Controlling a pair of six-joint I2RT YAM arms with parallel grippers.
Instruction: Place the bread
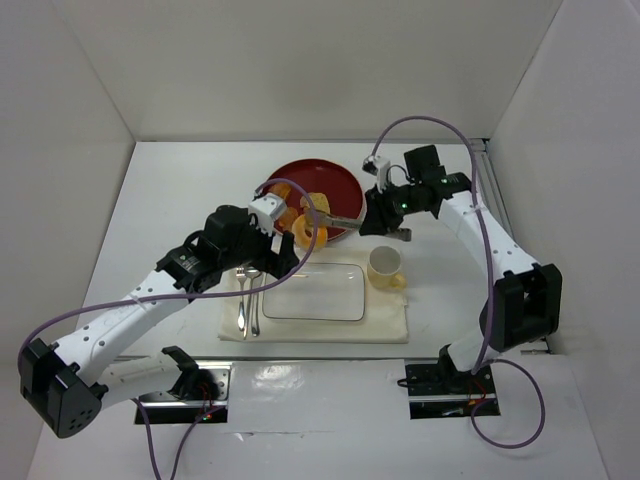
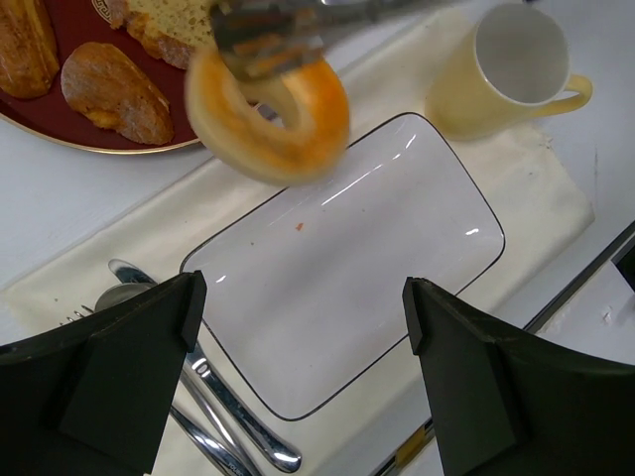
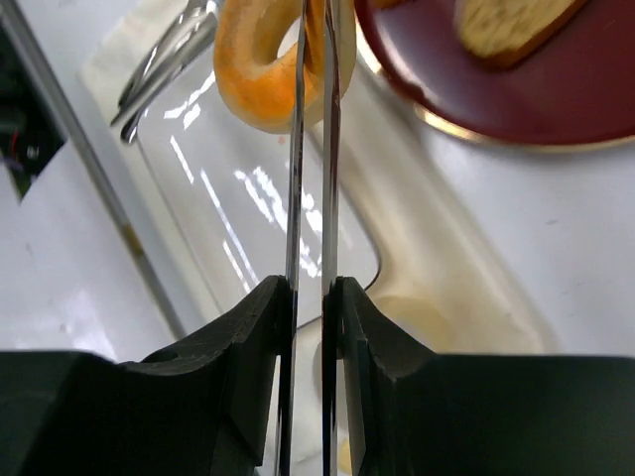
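Note:
The bread [image 1: 304, 229], a golden-orange ring, hangs pinched in metal tongs [image 1: 340, 220] just behind the middle of the far edge of the white rectangular plate [image 1: 340, 300]. My right gripper [image 1: 380, 222] is shut on the tongs' handles [image 3: 310, 149]; in the right wrist view the gripper [image 3: 310, 288] points at the bread [image 3: 260, 59]. My left gripper [image 2: 303, 297] is open and empty, hovering over the white plate [image 2: 347, 278], with the bread [image 2: 268, 114] ahead of it and apart from it.
A red plate [image 1: 325, 178] behind holds other bread pieces [image 2: 114, 89]. A cream cup [image 1: 385, 265] stands right of the white plate. A fork and spoon [image 1: 248, 300] lie left of it on a cream placemat [image 1: 385, 322].

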